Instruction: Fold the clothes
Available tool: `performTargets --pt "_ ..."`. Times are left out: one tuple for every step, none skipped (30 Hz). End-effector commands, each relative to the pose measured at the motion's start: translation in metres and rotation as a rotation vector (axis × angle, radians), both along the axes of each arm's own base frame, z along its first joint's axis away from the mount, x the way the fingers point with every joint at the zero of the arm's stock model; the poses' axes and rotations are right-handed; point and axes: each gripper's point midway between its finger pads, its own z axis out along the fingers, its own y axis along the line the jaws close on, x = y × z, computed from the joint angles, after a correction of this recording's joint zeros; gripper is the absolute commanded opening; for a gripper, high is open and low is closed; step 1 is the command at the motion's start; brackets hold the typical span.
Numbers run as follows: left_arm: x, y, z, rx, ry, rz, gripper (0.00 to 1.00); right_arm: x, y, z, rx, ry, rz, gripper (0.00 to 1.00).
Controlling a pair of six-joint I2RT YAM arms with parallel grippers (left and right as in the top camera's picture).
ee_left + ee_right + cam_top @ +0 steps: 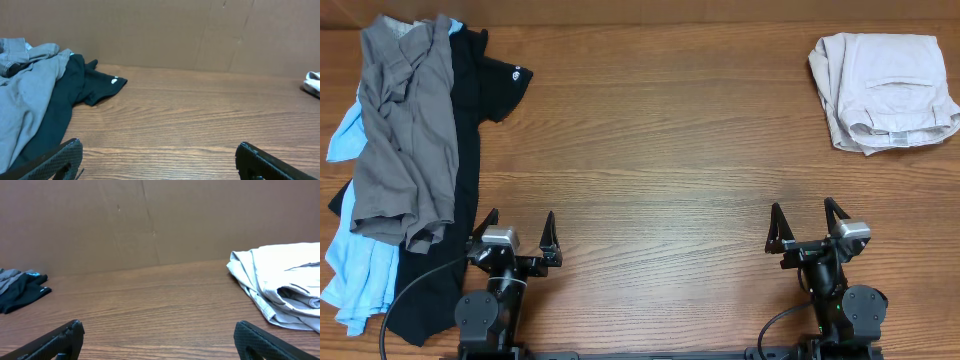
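Observation:
A white garment lies folded at the far right of the table; it also shows in the right wrist view (282,282). A pile lies at the left: a grey garment (408,130) on top, a black one (470,110) and a light-blue one (355,270) under it. The grey (25,100) and black (75,85) ones show in the left wrist view. My left gripper (516,226) is open and empty near the front edge, beside the pile. My right gripper (806,219) is open and empty near the front right.
The wooden table (660,150) runs between the pile and the white garment. A brown cardboard wall (165,30) stands behind the table's far edge. Both arm bases sit at the front edge.

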Motion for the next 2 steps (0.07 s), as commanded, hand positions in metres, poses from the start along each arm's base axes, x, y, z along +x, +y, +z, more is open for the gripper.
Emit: performTargets --pt "0.0001 -0.0012 -0.0027 0.025 0.003 -0.011 1.0 0.0001 -0.0016 -0.0013 0.003 -0.006 -0.008 1.0" --pt "0.0001 -0.0012 -0.0028 0.025 0.004 -0.011 1.0 0.0001 -0.0016 -0.0013 0.003 -0.006 -0.008 1.0"
